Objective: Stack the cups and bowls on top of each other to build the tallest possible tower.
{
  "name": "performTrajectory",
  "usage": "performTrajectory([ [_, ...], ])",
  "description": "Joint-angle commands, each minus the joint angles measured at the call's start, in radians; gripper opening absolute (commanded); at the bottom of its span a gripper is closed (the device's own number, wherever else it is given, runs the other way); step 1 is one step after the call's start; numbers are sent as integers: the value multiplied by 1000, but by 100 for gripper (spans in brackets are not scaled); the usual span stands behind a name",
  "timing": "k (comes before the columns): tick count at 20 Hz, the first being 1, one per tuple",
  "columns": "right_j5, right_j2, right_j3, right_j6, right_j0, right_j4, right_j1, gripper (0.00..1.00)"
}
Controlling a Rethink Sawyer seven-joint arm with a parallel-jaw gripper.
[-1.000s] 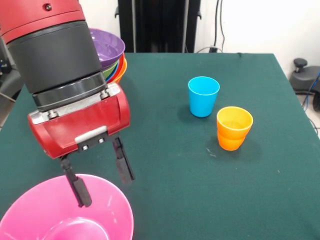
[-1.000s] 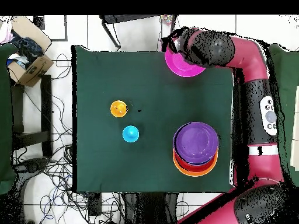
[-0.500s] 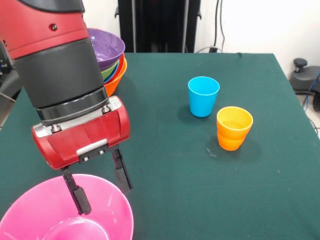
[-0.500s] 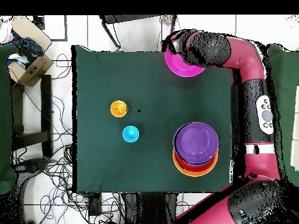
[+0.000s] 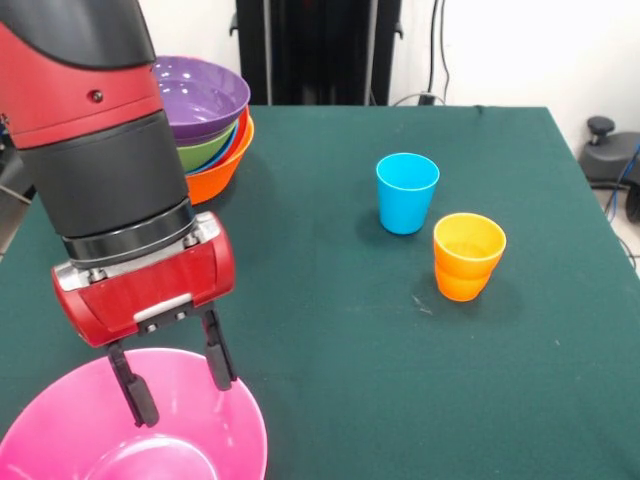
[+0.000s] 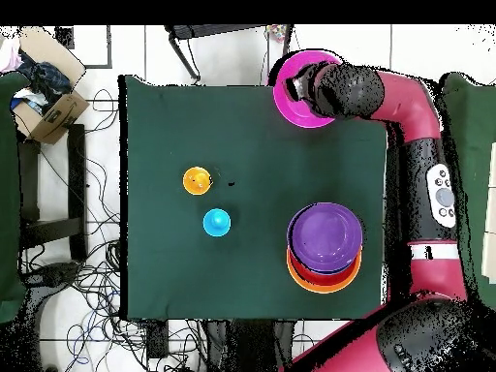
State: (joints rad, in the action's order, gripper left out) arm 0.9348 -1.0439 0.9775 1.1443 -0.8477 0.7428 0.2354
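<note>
Hovering with fingers (image 5: 176, 384) spread above the pink bowl (image 5: 70, 430), blue cup (image 5: 407, 193) well apart.

pink bowl (image 5: 200, 430): glossy plastic | blue cup (image 5: 407, 193): smooth plastic | table (image 5: 330, 330): matt green cloth

pink bowl (image 5: 60, 430) — cut off, bottom edge

Red-and-black arm (image 5: 95, 120), red wrist block — dark pincer (image 5: 175, 378)
</note>
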Motion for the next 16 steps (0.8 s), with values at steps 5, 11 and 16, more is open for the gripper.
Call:
performTrajectory([
  [5, 39, 125, 69, -77, 54, -9, 34, 100],
  [11, 57, 129, 82, -71, 55, -49, 49, 100],
  [16, 62, 119, 92, -96, 47, -71, 61, 100],
])
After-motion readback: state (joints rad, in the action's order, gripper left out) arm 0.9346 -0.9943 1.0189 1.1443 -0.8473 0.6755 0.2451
